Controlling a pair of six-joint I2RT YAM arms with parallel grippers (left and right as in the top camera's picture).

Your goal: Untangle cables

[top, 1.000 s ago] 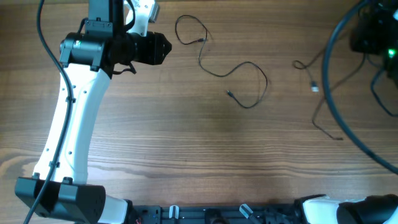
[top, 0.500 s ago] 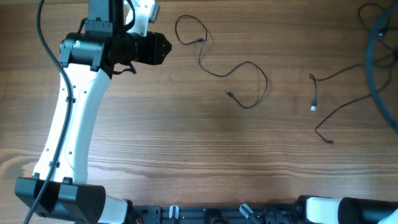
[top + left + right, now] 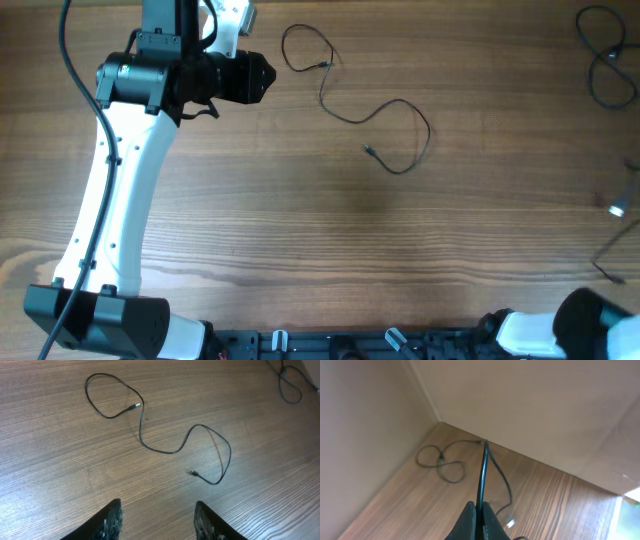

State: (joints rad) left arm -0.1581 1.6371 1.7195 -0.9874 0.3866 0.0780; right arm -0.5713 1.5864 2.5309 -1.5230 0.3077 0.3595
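Observation:
One thin black cable (image 3: 345,115) snakes over the middle back of the wooden table, with a loop at its left end and a small plug (image 3: 369,150) at the other. My left gripper (image 3: 157,521) hovers open near this cable (image 3: 150,446), holding nothing. My right gripper (image 3: 479,510) is shut on another black cable (image 3: 483,472), which runs taut up from the jaws. Its slack trails to a light plug (image 3: 510,522) on the table. In the overhead view that plug (image 3: 617,209) lies at the right edge. A third cable (image 3: 600,60) lies coiled at the back right.
The left arm (image 3: 110,200) stretches from the front left corner to the back left. Only part of the right arm (image 3: 590,325) shows, at the front right corner. Beige walls (image 3: 530,410) close in the table's right corner.
The right arm has swung from the back right to the front right corner, dragging its cable and plug toward the right edge. The left arm and middle cable have not moved.

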